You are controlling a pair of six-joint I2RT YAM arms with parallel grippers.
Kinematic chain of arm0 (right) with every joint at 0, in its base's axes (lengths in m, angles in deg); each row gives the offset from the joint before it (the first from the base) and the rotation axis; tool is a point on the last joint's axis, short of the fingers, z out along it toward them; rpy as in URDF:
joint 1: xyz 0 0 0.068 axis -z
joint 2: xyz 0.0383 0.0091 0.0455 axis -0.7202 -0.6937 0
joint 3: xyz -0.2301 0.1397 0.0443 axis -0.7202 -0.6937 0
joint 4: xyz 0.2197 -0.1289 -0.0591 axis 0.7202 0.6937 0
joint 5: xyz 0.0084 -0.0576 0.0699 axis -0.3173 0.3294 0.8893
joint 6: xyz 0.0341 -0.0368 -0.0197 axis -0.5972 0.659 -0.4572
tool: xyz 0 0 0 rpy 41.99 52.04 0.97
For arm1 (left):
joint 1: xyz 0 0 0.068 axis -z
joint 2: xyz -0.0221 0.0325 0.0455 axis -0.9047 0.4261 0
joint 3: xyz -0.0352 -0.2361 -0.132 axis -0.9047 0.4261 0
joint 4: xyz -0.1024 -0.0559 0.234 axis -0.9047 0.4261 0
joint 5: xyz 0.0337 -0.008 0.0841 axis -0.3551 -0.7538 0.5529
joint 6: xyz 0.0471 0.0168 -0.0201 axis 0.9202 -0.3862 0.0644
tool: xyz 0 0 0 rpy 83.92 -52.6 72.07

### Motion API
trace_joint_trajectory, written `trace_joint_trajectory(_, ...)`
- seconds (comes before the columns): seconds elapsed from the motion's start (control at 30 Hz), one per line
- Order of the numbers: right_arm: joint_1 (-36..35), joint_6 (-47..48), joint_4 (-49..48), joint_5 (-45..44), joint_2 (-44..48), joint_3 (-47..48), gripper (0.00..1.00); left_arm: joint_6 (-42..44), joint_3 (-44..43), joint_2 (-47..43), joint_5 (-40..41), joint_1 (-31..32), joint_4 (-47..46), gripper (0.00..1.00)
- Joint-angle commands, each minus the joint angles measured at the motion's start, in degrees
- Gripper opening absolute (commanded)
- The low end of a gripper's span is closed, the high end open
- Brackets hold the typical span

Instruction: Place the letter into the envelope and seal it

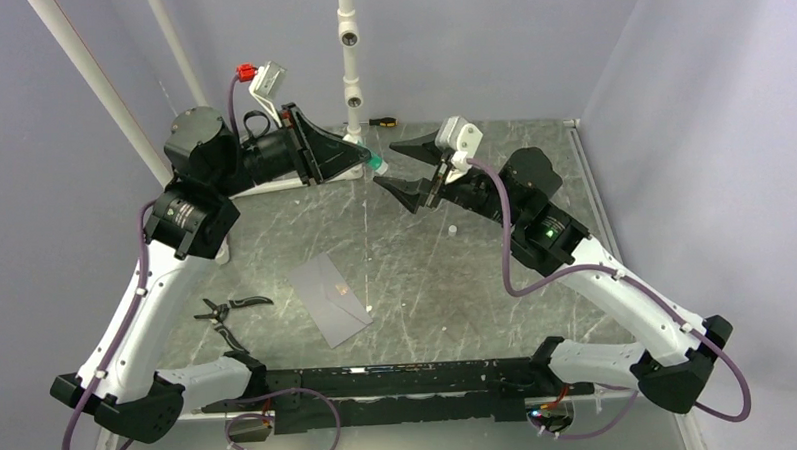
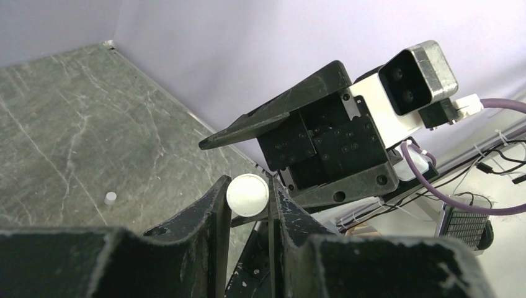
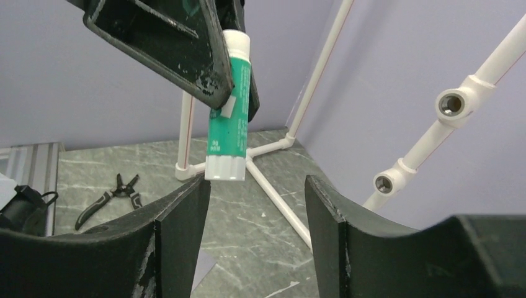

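Note:
The light grey envelope (image 1: 327, 300) lies flat on the table between the arms; one corner of it (image 3: 202, 267) shows in the right wrist view. The letter is out of view. High at the back, my left gripper (image 1: 365, 158) is shut on a green-and-white glue stick (image 3: 229, 124), whose white round end (image 2: 247, 194) pokes out between its fingers. Facing it, my right gripper (image 3: 257, 186) is open, its jaws standing wide just below the stick's lower end and apart from it. My right gripper's upper finger (image 2: 273, 118) stops short of the stick.
Black pliers (image 1: 228, 316) lie left of the envelope. A white pipe frame (image 1: 348, 47) stands at the back with a screwdriver (image 1: 381, 121) by its foot. A small white cap (image 1: 455, 226) rests on the table under the right arm.

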Motion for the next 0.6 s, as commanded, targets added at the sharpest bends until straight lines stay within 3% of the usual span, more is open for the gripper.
trace_joint_trajectory(0.0, -0.1, -0.3, -3.3, 2.7, -0.4, 3.1, 0.59, 0.6, 0.2, -1.3, -1.0, 0.1, -1.6, 0.02)
trace_joint_trajectory(0.23, -0.5, -0.6, -2.4, 5.6, -1.1, 3.3, 0.49, 0.9, 0.1, -1.5, -0.2, 0.1, -0.6, 0.02)
trace_joint_trajectory(0.57, -0.8, -2.3, -4.1, 4.8, -1.9, 4.2, 0.47, 1.7, -0.2, -1.2, 0.0, 0.1, 1.7, 0.02)
